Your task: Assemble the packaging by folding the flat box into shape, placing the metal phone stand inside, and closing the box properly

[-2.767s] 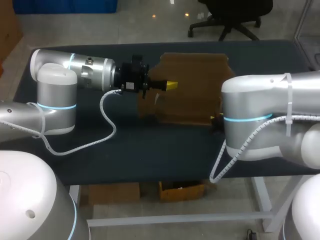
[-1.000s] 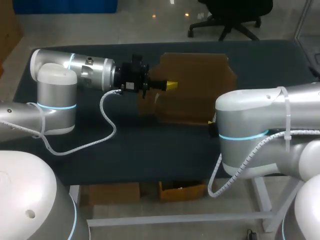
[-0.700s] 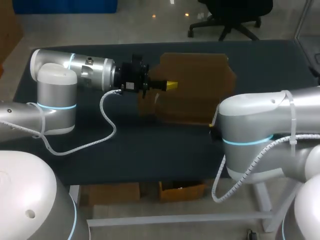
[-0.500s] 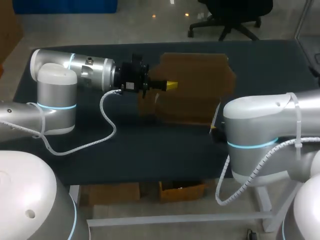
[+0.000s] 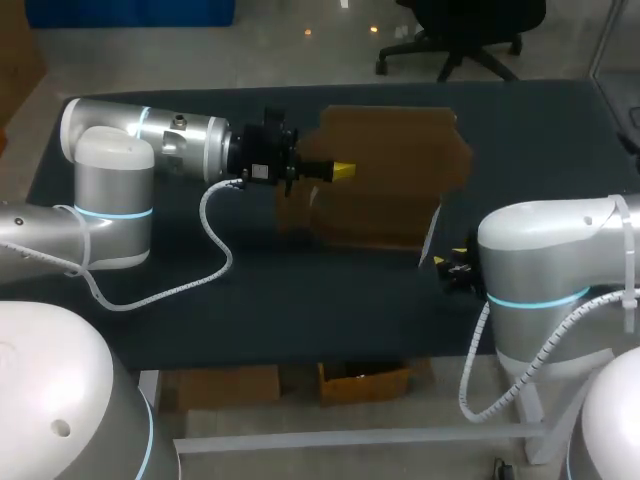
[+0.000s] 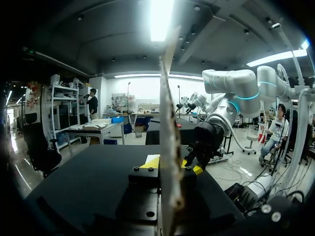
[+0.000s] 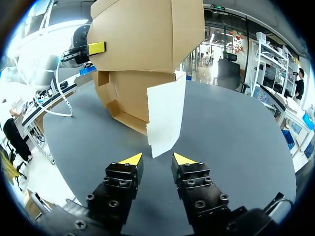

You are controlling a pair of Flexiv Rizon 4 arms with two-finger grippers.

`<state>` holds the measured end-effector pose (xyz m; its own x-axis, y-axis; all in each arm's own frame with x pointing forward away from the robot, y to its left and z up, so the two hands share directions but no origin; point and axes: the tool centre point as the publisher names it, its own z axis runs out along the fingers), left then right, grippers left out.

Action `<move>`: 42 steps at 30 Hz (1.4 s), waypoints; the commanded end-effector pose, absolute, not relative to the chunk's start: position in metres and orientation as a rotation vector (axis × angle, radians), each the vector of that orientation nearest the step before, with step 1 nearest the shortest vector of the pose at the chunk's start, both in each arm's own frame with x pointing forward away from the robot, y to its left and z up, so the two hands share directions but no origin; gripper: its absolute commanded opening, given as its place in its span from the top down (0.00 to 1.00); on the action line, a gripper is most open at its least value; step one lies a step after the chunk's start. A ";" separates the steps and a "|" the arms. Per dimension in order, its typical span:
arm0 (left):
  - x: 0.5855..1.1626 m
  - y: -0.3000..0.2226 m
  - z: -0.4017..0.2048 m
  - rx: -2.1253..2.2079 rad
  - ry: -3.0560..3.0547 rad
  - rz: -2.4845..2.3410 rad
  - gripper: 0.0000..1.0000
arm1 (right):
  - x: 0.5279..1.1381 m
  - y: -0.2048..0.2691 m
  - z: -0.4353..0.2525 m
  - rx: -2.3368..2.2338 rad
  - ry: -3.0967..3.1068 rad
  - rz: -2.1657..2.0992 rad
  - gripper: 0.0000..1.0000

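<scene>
Pulling back from the box [image 5: 392, 165], the right arm is now sitting further to the near right than a moment ago, and the right gripper [image 7: 157, 160] is showing beside its elbow instead of being hidden under it. The left arm and the box are staying where they were.

The left gripper [image 5: 338, 170] is reaching in from the left and clamping a brown panel of the box, which is showing edge-on between its fingers in the left wrist view. The box is standing half-opened over the far middle of the table [image 5: 250, 290], its big panel upright and smaller flaps hanging near. Whether those lower flaps are touching the table is not clear. A white flap [image 7: 166, 115] is jutting from the near right corner of the box, just ahead of the right gripper, whose fingers are spread apart with nothing between them.

Folding the box into shape looks to be the step in hand, and it is only partly done. The metal phone stand is not showing in any view. Next, the right gripper probably needs to come back in, catch or push the white flap, and tuck it inward while the left one is bracing the panel.
</scene>
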<state>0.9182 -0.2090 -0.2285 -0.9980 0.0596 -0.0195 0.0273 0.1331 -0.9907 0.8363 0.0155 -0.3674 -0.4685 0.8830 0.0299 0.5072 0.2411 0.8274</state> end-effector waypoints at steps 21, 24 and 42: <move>0.918 -0.210 -0.230 -0.089 -2.347 2.051 1.00 | 0.861 0.000 -0.369 1.006 2.322 1.234 0.66; 0.918 -0.210 -0.230 -0.089 -2.347 2.051 1.00 | 0.863 0.002 -0.369 0.965 2.350 1.226 0.66; 0.918 -0.210 -0.230 -0.089 -2.347 2.051 1.00 | 0.876 -0.001 -0.366 0.859 2.377 1.240 0.65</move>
